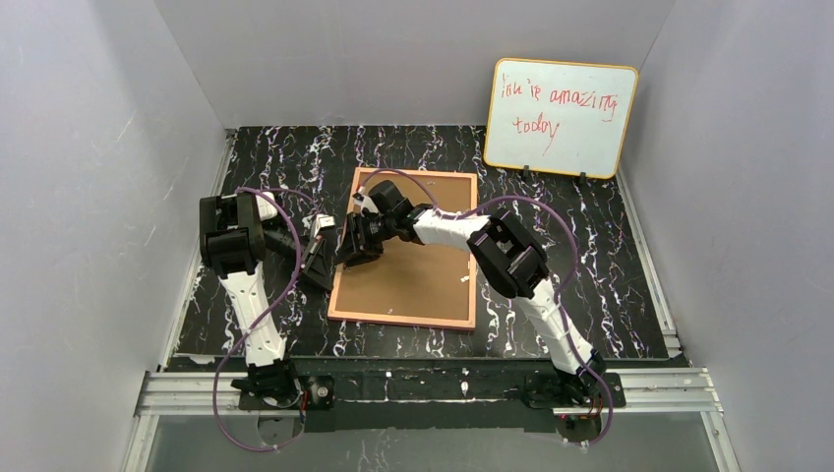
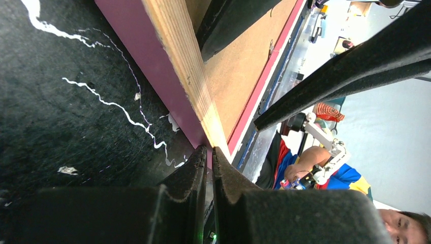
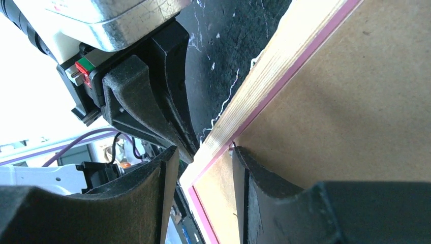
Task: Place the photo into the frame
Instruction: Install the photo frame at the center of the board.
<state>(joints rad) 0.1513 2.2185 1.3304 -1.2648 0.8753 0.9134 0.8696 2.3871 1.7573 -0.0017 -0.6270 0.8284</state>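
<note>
One pink-edged frame [image 1: 408, 285], brown backing up

frame [image 1: 408, 251] lying back-up so its front and any photo under the backing stay hidden, left edge covered by both grippers, whiteboard [image 1: 559, 118] wording partly illegible

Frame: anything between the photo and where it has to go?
Yes. The frame lies back-up, its brown backing board in place and covering the opening. Both the left pincer and right pincer work its left edge. No photo is visible.
</note>
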